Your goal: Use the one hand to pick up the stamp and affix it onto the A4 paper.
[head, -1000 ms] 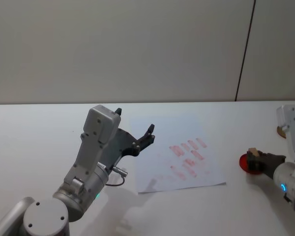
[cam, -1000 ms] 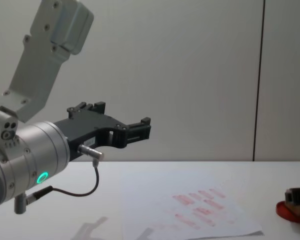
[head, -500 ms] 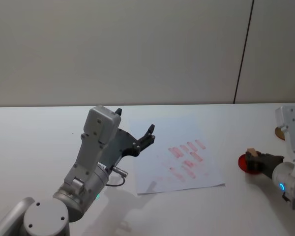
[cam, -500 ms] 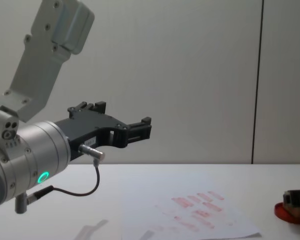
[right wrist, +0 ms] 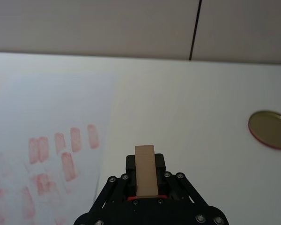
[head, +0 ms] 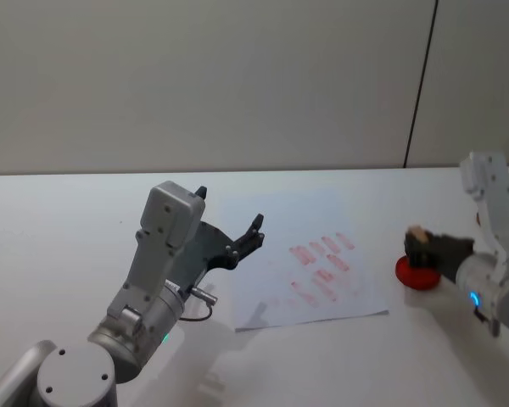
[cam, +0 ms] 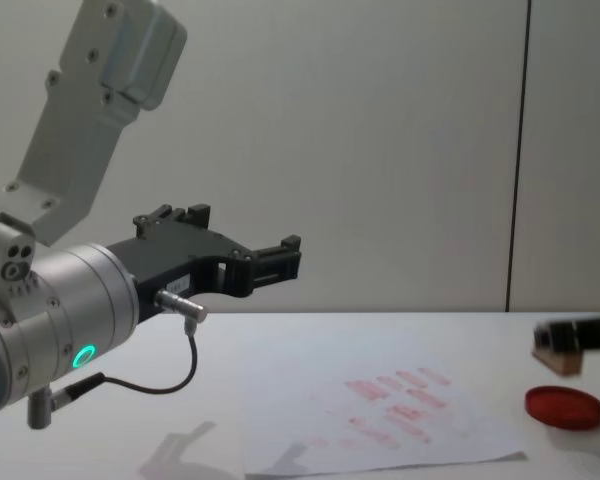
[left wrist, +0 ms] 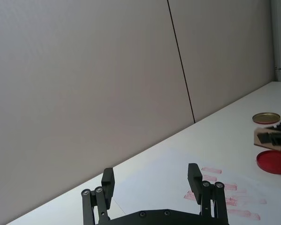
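My right gripper point(head: 421, 248) is shut on the stamp point(head: 416, 233), a small tan wooden block held upright between its black fingers point(right wrist: 160, 164). In the chest view the stamp point(cam: 557, 352) hangs a little above the round red ink pad point(cam: 564, 408), clear of it. The A4 paper point(head: 282, 227) lies flat mid-table to the left of the stamp, with rows of red imprints point(right wrist: 65, 140). My left gripper point(head: 231, 210) hovers open and empty over the paper's left edge, well above the table.
The red ink pad point(head: 414, 274) sits just off the paper's right edge. A gold round lid point(right wrist: 270, 123) lies farther right on the white table point(head: 59, 229). A grey wall stands behind.
The right gripper has lifted the stamp off the red ink pad and shifted it slightly left, toward the paper. The left arm has stayed where it was.
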`<control>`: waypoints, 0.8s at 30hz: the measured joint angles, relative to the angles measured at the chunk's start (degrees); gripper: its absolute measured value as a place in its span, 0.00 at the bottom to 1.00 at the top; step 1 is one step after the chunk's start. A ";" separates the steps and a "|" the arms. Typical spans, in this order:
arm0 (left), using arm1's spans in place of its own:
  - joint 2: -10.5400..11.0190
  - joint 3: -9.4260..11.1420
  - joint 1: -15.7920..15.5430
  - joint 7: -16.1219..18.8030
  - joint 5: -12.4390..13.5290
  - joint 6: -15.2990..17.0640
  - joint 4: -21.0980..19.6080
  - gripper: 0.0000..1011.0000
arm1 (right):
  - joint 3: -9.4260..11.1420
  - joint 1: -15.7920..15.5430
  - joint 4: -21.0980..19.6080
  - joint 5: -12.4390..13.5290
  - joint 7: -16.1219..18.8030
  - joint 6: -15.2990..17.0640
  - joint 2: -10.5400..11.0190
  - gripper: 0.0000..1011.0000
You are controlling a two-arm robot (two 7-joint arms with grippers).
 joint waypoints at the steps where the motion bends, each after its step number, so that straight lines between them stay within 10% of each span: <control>1: 0.00 0.00 0.00 0.00 0.00 0.00 0.00 0.98 | -0.08 0.04 -0.75 -0.17 0.08 0.02 -0.04 0.22; 12: 0.00 0.00 0.00 0.00 0.00 0.00 0.00 0.98 | -1.57 1.01 -7.52 -3.40 2.05 0.66 -1.04 0.22; 24: 0.00 0.00 0.00 0.00 0.00 0.00 0.00 0.98 | -3.55 2.57 -5.80 -6.26 4.68 1.17 -2.82 0.22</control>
